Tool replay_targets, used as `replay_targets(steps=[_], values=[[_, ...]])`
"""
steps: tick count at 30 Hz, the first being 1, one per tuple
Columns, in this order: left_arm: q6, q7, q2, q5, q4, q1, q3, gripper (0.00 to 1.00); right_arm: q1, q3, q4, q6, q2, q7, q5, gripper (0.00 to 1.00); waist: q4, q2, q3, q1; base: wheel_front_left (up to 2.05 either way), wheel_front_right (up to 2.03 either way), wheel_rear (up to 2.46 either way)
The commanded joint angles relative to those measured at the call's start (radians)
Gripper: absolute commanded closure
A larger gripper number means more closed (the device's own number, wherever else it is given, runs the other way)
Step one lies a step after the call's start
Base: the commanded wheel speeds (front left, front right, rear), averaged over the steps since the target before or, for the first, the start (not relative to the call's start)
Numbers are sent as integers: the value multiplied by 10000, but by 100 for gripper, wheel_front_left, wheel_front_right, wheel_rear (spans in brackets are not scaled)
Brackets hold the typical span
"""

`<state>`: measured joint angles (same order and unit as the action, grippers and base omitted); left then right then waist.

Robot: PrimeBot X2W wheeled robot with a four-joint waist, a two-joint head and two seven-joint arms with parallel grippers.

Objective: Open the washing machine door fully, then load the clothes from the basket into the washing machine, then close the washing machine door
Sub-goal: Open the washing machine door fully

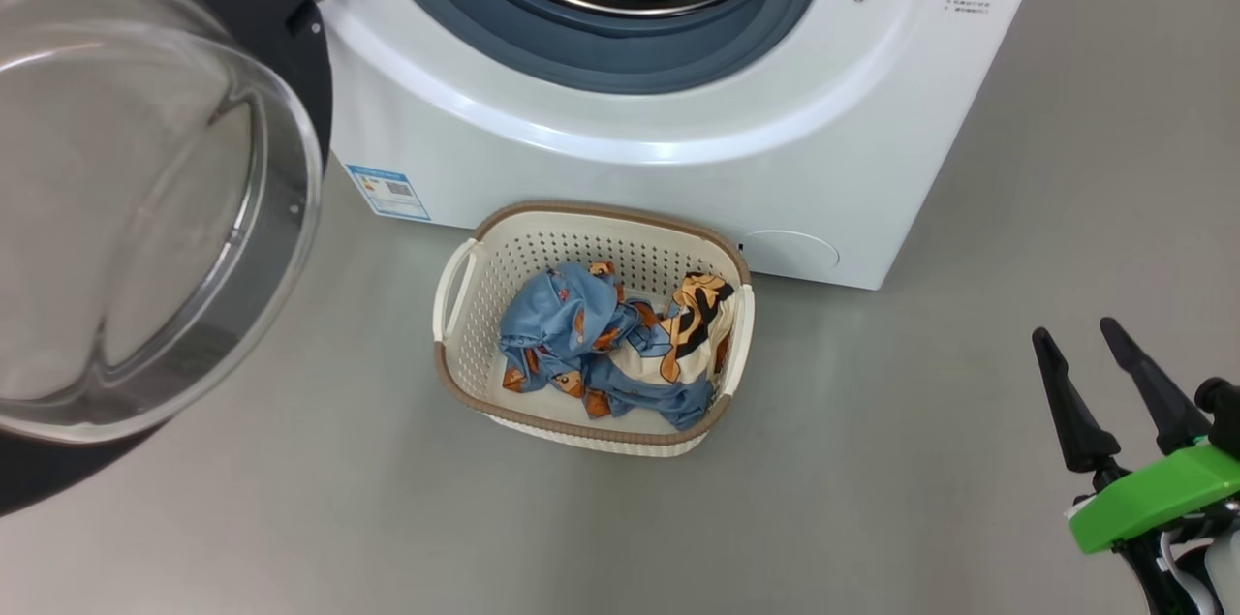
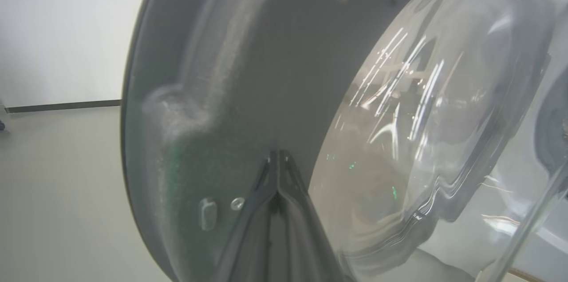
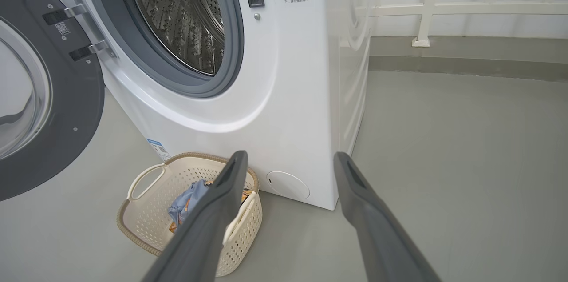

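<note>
Long tapered dark-grey fingers [image 1: 1071,402], joined to a bright green mount [image 1: 1162,489].

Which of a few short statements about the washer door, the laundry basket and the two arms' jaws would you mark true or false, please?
1. The large round black-rimmed washing machine door, with its clear glass bowl, stands swung open. True.
2. The small cream perforated plastic basket sits in front of the big white washing machine. True.
3. The light blue and cream printed clothes already lie in the steel drum. False: they lie bunched in the basket.
4. The right arm's jaws are clamped on a basket handle. False: they stand open, apart from the basket, holding nothing.
5. The left arm's jaws are shut, their tips at the door's dark inner face. True.
</note>
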<state>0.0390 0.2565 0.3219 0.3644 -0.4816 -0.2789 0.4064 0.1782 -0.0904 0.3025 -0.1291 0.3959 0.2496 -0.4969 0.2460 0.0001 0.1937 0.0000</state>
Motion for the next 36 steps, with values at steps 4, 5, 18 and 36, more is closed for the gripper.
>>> replay_targets(steps=[4, 5, 18, 36], values=[[-74, 53, 820, -297, -248, -671, 658, 100, 245, -260, -262, -16, 254, 122, -68, 0, -96, -1, 97, 0, 0, 0, 0], [-99, 53, 848, -352, -359, -752, 718, 100, 263, -274, -264, -16, 264, 122, -71, 0, -112, -1, 111, 0, 0, 0, 0], [-595, 53, 1184, -915, -1595, -1551, 1541, 100, 460, -374, -280, -16, 402, 122, -105, 0, -305, -1, 292, 0, 0, 0, 0], [-1617, 53, -477, -1479, -254, -366, 2198, 96, 153, -279, -199, -16, 185, 122, -99, 0, -256, -1, -393, 0, 0, 0, 0]])
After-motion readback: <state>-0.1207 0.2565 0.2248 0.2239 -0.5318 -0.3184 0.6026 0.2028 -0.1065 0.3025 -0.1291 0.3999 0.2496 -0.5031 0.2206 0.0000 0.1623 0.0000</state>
